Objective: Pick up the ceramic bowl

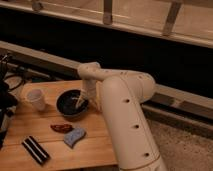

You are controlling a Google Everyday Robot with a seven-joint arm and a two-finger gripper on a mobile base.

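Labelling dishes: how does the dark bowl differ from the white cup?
The ceramic bowl is dark, wide and shallow; the white cup is pale, narrower and taller. The end effector is at the bowl's rim; the cup stands untouched. Both sit upright on the wooden table.

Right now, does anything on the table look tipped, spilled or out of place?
Nothing stands out. The ceramic bowl sits upright on the wooden table with the claw at its right side; the white cup stands upright beside it. No spill visible.
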